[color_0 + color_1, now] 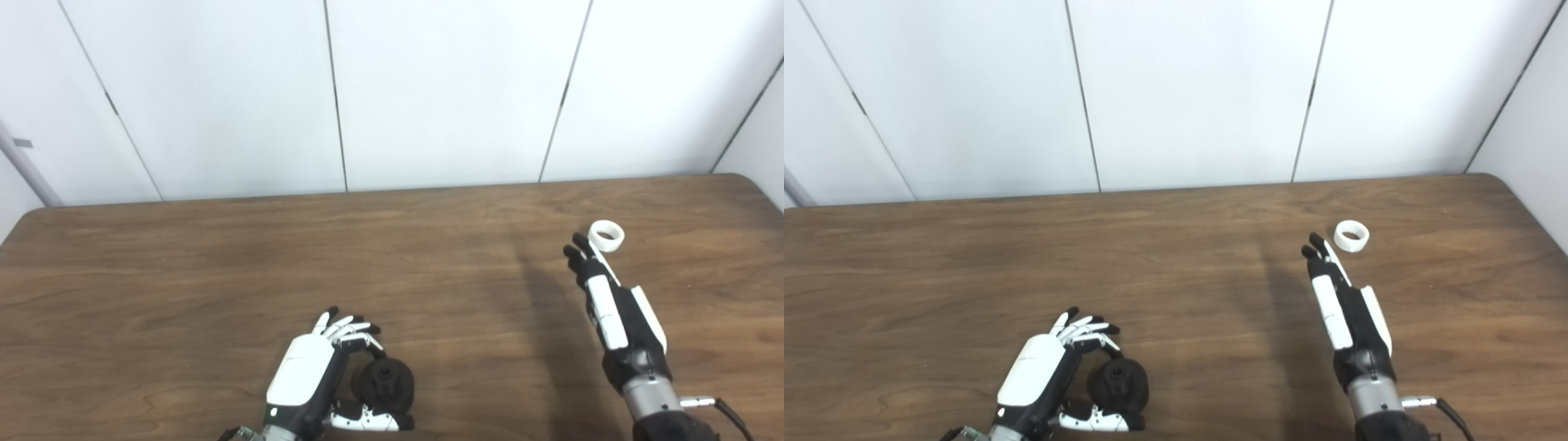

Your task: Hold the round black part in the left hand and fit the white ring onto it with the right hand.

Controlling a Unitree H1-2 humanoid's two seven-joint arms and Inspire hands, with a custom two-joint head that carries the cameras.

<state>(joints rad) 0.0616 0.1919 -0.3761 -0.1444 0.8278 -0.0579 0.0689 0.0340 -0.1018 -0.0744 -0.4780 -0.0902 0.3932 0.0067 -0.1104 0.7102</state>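
Observation:
The round black part (386, 384) is held in my left hand near the front edge of the wooden table. My left hand (318, 373) lies just left of it, palm toward it, with its fingers (352, 331) curled above the part and its thumb (367, 421) stretched along its near side, closed on it. The white ring (606, 236) lies flat on the table at the right. My right hand (603, 294) is open with straight fingers, seen edge-on. Its fingertips (1315, 245) reach just short of the ring on their right, holding nothing.
The brown wooden table (245, 263) runs to a white panelled wall (429, 92) at the back. Its right rear corner (744, 179) is rounded. A cable plug (698, 402) sticks out from my right wrist.

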